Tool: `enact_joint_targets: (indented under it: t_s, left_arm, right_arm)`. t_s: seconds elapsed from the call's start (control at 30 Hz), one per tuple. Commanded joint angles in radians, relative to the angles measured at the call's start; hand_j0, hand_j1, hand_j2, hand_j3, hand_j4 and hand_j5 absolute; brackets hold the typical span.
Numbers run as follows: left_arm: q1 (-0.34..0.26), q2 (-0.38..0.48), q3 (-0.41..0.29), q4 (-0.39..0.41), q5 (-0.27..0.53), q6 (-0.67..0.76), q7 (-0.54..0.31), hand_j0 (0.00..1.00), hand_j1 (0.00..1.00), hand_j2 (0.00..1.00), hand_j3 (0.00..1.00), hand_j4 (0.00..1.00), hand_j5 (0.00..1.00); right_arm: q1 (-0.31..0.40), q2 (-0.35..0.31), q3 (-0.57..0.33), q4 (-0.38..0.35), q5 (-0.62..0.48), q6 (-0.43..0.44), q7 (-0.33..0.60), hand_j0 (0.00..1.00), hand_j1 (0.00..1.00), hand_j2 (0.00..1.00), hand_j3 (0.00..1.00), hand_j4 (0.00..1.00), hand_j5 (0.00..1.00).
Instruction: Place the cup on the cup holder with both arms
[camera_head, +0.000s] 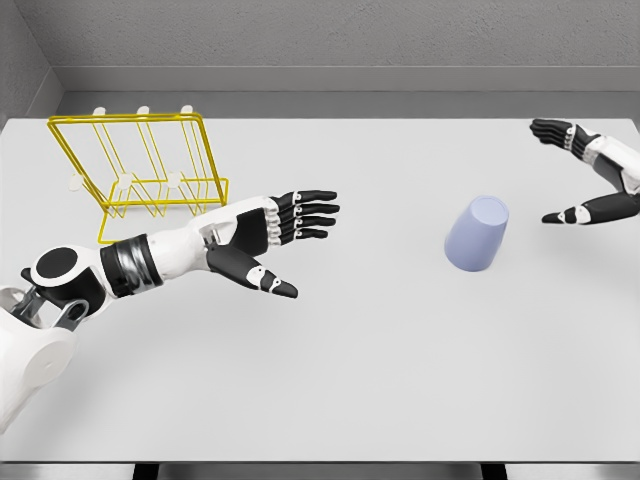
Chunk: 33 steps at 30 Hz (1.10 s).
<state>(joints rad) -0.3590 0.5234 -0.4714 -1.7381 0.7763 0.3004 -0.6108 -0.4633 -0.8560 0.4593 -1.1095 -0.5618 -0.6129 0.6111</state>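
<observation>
The cup (477, 234) sits right of centre on the white worktop (380, 380), and it looks upside down and a bit tilted, flat base facing up and away — pale lavender, plain walls, no handle I can spot. The yellow wire cup holder (140, 165) is way over at the far left, well apart from it.

Right hand (585, 175) hangs just beside the cup on its right, fingers spread wide with the thumb low, holding nothing. Left hand (280, 235) is out in the middle, also open with the fingers straight and the thumb dropped, empty too, and nowhere near the cup.

My guess is the cup is light and rigid, probably smooth plastic, so kind of slippery. I'd wrap the side wall around the middle instead of pinching the rim; the taper could let it slide out otherwise.

Hard to tell stuff: the cup's mouth is hidden, the right arm is cut off at the frame edge, and the white pegs on the holder blur into the wall — can't count them properly.
</observation>
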Motion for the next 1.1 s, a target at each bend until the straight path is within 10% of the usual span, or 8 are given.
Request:
enact_joint_targets:
  t_s: [0.0, 1.07]
  left_arm:
    - [0.000, 0.001, 0.000, 0.000, 0.006, 0.000, 0.000, 1.00, 1.00, 1.00, 1.00, 1.00, 1.00]
    - [-0.002, -0.002, 0.000, 0.029, 0.004, 0.000, 0.000, 1.00, 1.00, 1.00, 1.00, 1.00, 1.00]
  right_arm:
    - [0.000, -0.002, 0.002, -0.004, -0.006, 0.002, 0.000, 1.00, 1.00, 1.00, 1.00, 1.00, 1.00]
    - [0.158, 0.028, -0.001, -0.004, -0.216, 0.142, 0.000, 1.00, 1.00, 1.00, 1.00, 1.00, 1.00]
